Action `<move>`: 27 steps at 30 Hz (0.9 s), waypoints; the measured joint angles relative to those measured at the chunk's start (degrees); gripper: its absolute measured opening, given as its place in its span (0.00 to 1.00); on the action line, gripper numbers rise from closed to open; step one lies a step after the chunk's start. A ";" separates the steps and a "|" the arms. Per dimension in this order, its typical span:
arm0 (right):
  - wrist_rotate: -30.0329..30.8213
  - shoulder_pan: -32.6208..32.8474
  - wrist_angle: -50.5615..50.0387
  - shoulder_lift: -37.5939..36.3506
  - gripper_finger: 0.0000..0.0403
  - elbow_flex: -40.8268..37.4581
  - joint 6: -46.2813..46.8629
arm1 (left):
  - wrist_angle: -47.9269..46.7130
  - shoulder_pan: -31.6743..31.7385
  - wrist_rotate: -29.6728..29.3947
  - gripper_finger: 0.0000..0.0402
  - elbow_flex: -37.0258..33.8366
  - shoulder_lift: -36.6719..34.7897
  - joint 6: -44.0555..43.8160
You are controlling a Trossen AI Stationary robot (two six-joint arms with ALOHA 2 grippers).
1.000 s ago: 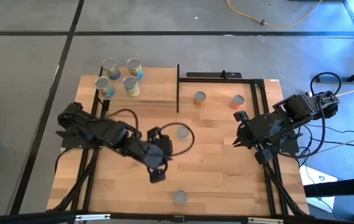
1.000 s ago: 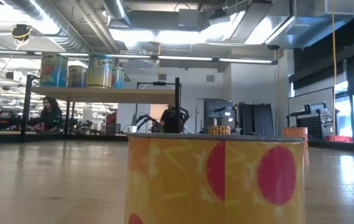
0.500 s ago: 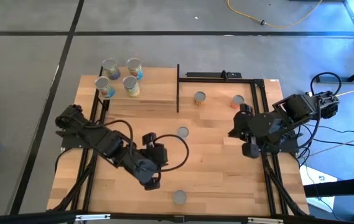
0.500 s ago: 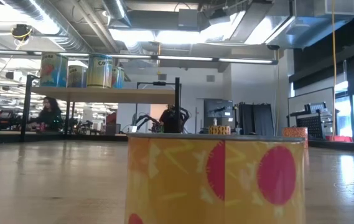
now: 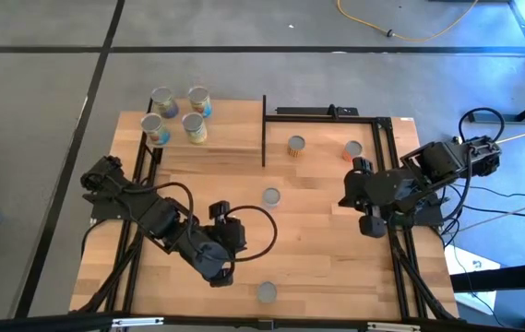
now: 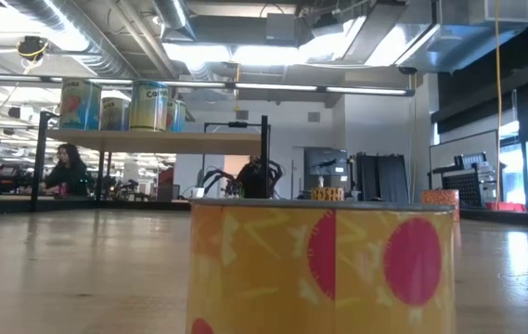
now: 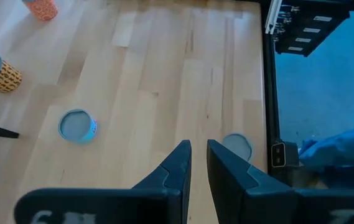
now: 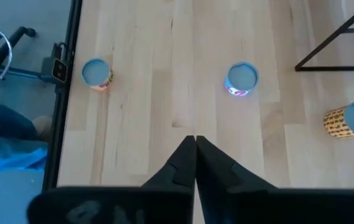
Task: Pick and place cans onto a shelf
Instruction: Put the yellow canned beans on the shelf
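Four cans point(image 5: 177, 112) stand on the shelf point(image 5: 216, 138) at the table's far left. A yellow can point(image 5: 296, 145) and an orange can point(image 5: 352, 149) stand at the far right, and a blue can point(image 5: 270, 196) stands mid-table. One can point(image 5: 266, 292) with a yellow and red label point(image 6: 324, 269) stands by the near edge. My left gripper point(image 5: 220, 275) hovers left of that can point(image 7: 236, 146), its fingers point(image 7: 198, 155) a narrow gap apart with nothing between them. My right gripper point(image 5: 345, 196) hovers at the right, shut point(image 8: 195, 140) and holding nothing.
The shelf's black posts point(image 5: 264, 129) and a black frame point(image 5: 331, 113) stand at the back. Bare wooden tabletop point(image 5: 317, 249) lies between the two arms. Cables loop beside my left arm point(image 5: 253, 226). A person sits in the room beyond the table point(image 6: 67, 172).
My left gripper has swung away from the blue can toward the table's near edge and a little to the left. My right gripper has stayed where it was and rolled about its own axis. No can has moved.
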 joint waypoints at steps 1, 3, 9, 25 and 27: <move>-0.23 0.00 -0.01 0.00 0.02 -0.43 -0.24 | -0.01 0.02 0.00 0.11 0.00 0.00 0.02; -0.55 -0.03 0.07 0.02 0.02 -1.49 -0.10 | -0.03 0.02 0.00 0.11 0.00 0.00 0.02; -3.25 -0.02 0.56 0.05 0.10 -5.65 1.79 | -0.08 0.04 0.04 0.11 0.02 0.72 0.00; 5.26 -6.75 0.52 0.02 0.22 -11.19 20.53 | -7.44 0.63 3.69 0.11 -0.02 3.82 0.02; 5.53 -10.46 0.50 0.02 0.22 -11.19 20.92 | -7.62 0.86 3.01 0.11 -0.02 3.82 0.03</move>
